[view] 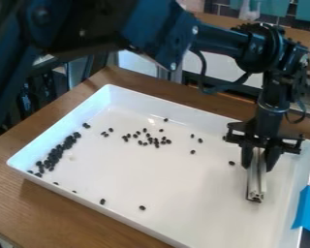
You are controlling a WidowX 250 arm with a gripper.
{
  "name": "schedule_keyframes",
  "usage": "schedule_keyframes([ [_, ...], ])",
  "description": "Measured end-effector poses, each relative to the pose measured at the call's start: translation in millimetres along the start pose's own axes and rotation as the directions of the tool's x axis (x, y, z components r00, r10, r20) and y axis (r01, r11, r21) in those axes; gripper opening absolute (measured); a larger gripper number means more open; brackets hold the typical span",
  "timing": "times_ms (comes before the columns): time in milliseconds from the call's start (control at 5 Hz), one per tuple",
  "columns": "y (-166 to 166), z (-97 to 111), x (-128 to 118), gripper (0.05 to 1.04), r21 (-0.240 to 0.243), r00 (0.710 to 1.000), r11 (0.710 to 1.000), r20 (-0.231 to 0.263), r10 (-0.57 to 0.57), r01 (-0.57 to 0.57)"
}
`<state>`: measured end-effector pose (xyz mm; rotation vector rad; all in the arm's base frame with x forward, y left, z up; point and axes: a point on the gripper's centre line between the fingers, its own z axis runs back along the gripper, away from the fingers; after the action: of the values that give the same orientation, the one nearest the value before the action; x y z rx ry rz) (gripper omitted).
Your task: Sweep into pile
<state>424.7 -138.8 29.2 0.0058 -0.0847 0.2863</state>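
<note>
Two fingers of the gripper (258, 157) stand apart by a metal bar's (256, 181) width, clamped on its sides. They hide its upper part; whether it touches the tray (183, 189) floor is unclear. Its long axis runs up and down the view, near end lowermost, at the tray's right, well apart from the clustered dark beans (54, 156).

Brown wooden table (47, 208); wooden ledge (219, 20) behind; dark tiled wall (216, 8) with teal panels (309, 11).
</note>
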Motion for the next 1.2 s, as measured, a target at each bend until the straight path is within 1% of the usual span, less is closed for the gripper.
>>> schedule_keyframes([
  [400, 6.0, -4.5, 6.3, 0.381, 0.01, 1.0, 1.0, -0.007, 0.005, -0.005],
  [600, 24.8, -8.5, 12.9, 0.381, 0.008, 0.999, 1.0, -0.033, 0.019, -0.019],
  [800, 42.0, -12.7, 15.9, 0.381, 0.0, 0.999, 1.0, -0.048, 0.01, -0.01],
  [1000, 63.6, -14.0, 22.1, 0.381, -0.003, 0.999, 1.0, -0.047, 0.018, -0.018],
  [1200, 84.2, -15.7, 26.9, 0.381, 0.0, 0.999, 1.0, -0.027, 0.029, -0.029],
])
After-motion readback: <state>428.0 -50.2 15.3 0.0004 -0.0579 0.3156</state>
